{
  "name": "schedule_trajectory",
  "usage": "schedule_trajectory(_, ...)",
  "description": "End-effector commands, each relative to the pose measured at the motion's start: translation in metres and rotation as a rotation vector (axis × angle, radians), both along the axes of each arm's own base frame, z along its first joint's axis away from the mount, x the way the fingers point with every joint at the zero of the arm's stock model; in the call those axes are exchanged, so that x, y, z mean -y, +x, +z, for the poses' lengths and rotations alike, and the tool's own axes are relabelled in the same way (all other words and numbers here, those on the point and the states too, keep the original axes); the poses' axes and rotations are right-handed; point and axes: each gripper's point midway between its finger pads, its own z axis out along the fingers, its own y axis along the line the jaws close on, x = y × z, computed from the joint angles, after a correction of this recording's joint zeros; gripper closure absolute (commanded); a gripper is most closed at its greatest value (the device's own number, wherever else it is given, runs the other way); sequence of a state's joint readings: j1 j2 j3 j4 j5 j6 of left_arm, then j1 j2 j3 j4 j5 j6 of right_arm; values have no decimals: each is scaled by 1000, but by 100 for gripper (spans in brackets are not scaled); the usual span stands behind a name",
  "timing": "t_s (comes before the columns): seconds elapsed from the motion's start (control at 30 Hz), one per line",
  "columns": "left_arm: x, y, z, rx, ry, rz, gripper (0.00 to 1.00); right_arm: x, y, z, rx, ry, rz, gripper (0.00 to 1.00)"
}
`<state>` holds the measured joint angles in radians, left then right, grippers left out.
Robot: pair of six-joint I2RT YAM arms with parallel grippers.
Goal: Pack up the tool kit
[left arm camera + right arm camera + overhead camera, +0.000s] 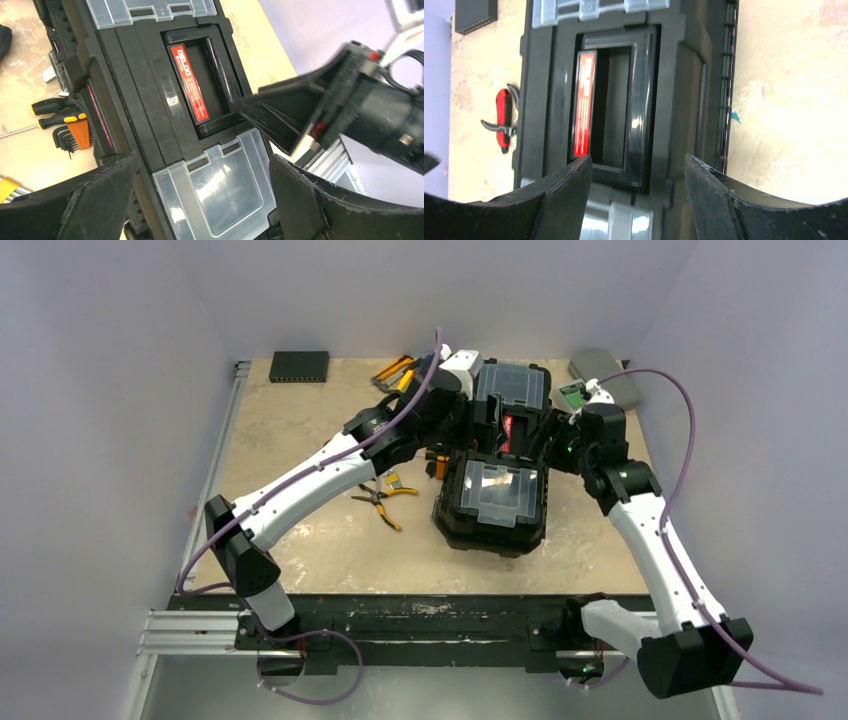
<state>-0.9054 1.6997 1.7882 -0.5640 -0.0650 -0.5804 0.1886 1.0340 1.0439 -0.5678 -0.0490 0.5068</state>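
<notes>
The black toolbox (495,515) stands in the middle of the table, its lid down with two clear-lidded compartments (498,488). The lid handle carries a red label (187,82). My left gripper (202,162) hangs open over the lid, its fingers either side of a clear compartment (220,192), holding nothing. My right gripper (638,162) is open too, just above the near end of the handle (640,100); in the left wrist view its fingers (280,117) reach to the handle recess. Yellow-handled pliers (385,498) lie left of the box.
Yellow-black screwdrivers (55,111) and hex keys (72,136) lie beside the box. Red-handled pliers (504,117) lie on the table. A flat black box (299,365) sits at the back left and a grey case (606,380) at the back right. More yellow tools (395,370) lie behind.
</notes>
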Motion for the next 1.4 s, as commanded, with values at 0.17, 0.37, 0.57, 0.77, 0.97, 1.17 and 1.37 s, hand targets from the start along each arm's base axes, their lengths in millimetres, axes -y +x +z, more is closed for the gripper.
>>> schedule_trajectory(0.17, -20, -1, 27, 94, -8, 28, 0, 10, 30, -55, -131, -91, -62, 36)
schedule_trajectory(0.37, -28, -2, 26, 100, -7, 52, 0, -4, -21, -91, -218, -77, 6, 37)
schedule_trajectory(0.57, -12, -7, 18, 45, -52, 11, 0, -29, -69, -116, -282, -27, 109, 38)
schedule_trajectory(0.77, -3, -14, 13, -3, -75, -13, 0, -32, -91, -107, -253, 4, 124, 38)
schedule_trajectory(0.97, 6, -20, 15, -23, -99, -43, 0, -21, -100, -90, -205, -15, 102, 37)
schedule_trajectory(1.17, 27, -26, 6, -51, -79, -100, 0, 6, -95, -22, -17, 2, -54, 35)
schedule_trajectory(1.37, 43, -28, -12, -73, -52, -136, 6, 44, -118, 13, 86, 35, -250, 32)
